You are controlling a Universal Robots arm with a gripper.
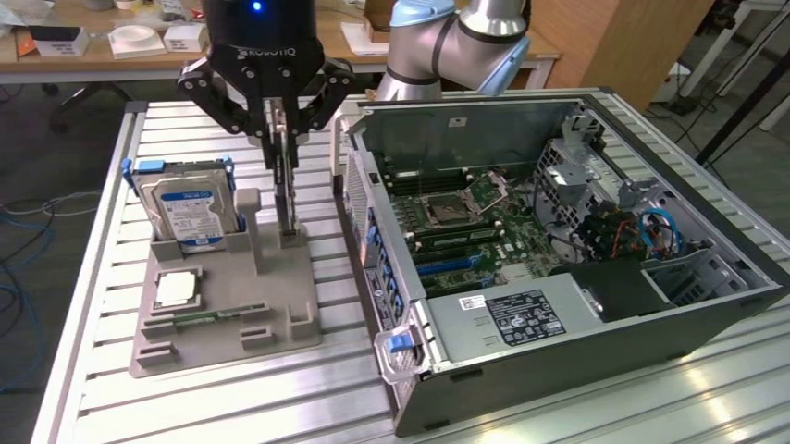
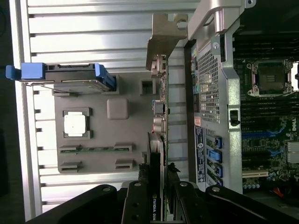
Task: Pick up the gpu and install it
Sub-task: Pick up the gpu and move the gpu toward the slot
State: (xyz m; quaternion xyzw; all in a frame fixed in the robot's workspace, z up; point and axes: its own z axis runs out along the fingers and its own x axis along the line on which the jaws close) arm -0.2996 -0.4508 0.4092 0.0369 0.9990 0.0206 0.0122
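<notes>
Exterior view: the pincer [image 1: 281, 139] is clamped on the top edge of the gpu [image 1: 289, 199]. The card stands upright on edge, directly under the pincer, with its lower edge at a slot in the grey holder [image 1: 290, 310]. You can't tell from here whether it has cleared the slot. My read: you're in the pick step, nothing installed yet. The slot looks narrow, so the pick calls for a straight path along the card, no twist.

The holder on the tabletop [image 1: 105, 194] also carries a hard drive [image 1: 185, 208] upright beside the pincer, plus a CPU [image 1: 177, 289] lying flat and a memory stick [image 1: 203, 317] standing on its long edge further out. The open case [image 1: 741, 277] sits just beside the pincer on the other side. Its motherboard [image 1: 494, 231] is exposed, the CPU socket [image 1: 445, 211] looks bare, and the blue slots [image 1: 450, 264] appear free.

Wrist view: the pincer [image 2: 158, 179] has a finger on each face of the gpu [image 2: 158, 140], closed on it. The card's silvery bracket [image 2: 166, 35] is at the end far from the pincer. The hard drive [image 2: 70, 77], CPU [image 2: 74, 125] and memory stick [image 2: 96, 149] sit in the holder [image 2: 135, 112]. The case rear panel [image 2: 210, 93] runs close alongside the card, so clearance there looks tight.
</notes>
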